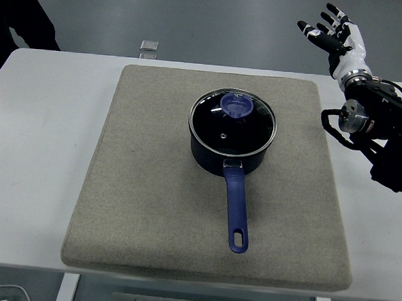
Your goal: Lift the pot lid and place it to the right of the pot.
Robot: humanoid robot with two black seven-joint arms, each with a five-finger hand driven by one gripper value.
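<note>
One robot hand in view: the right hand (pixel 331 30), raised at the far right beyond the table's far edge, fingers spread and holding nothing — well apart from the pot.
Right arm: black, coming in from the right edge, its forearm hanging above the right side of the white table (pixel 38 127).
Saucepan (pixel 229 156): dark blue, standing upright on the mat a little far of centre, its long blue handle (pixel 236 211) pointing toward the near edge.
Pot lid (pixel 233 122): glass with a metal rim, seated on the saucepan — its blue knob (pixel 235 106) sits toward the far side.
Mat (pixel 143 208): a grey-beige felt pad covering the middle of the table.
Person: dark trouser legs and a hand at the far left corner.
Small object (pixel 149 46): a flat square thing just beyond the far edge; too small to tell what.
</note>
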